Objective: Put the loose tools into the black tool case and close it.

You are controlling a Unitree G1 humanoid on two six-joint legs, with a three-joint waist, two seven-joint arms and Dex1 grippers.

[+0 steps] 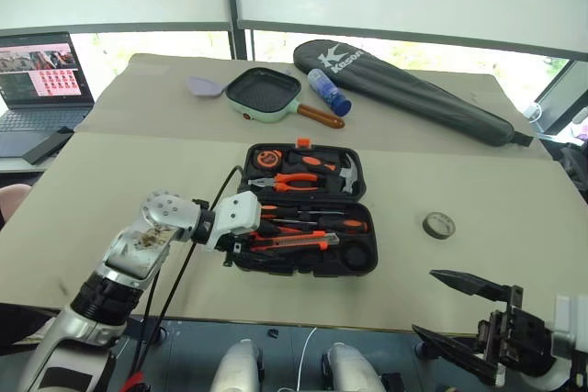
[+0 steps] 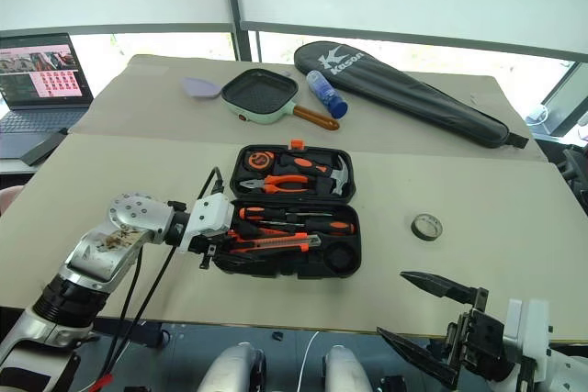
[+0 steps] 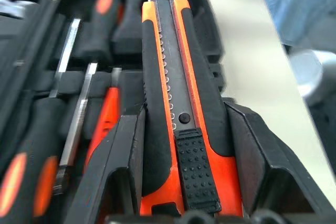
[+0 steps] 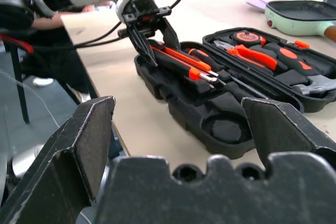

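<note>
The black tool case [image 1: 363,259] lies open near the table's front edge. Orange-handled pliers [image 1: 292,183] and a hammer sit in its far half. Two orange-and-black screwdrivers [image 1: 317,219] lie in its near half. My left gripper [image 1: 241,247] is at the case's left end, shut on the handle end of the orange-black utility knife [image 1: 292,241]. The knife [image 3: 176,103] stretches along the near half between my fingers [image 3: 118,150]; whether it sits fully in its slot I cannot tell. The black tape roll [image 1: 439,225] lies on the table right of the case. My right gripper [image 1: 459,308] hangs open beyond the table's front edge, holding nothing.
At the back of the table are a green square pan [image 1: 265,94], a blue bottle [image 1: 328,91], a purple piece [image 1: 205,87] and a long black racket bag [image 1: 404,89]. An open laptop [image 1: 41,71] stands on a desk at far left.
</note>
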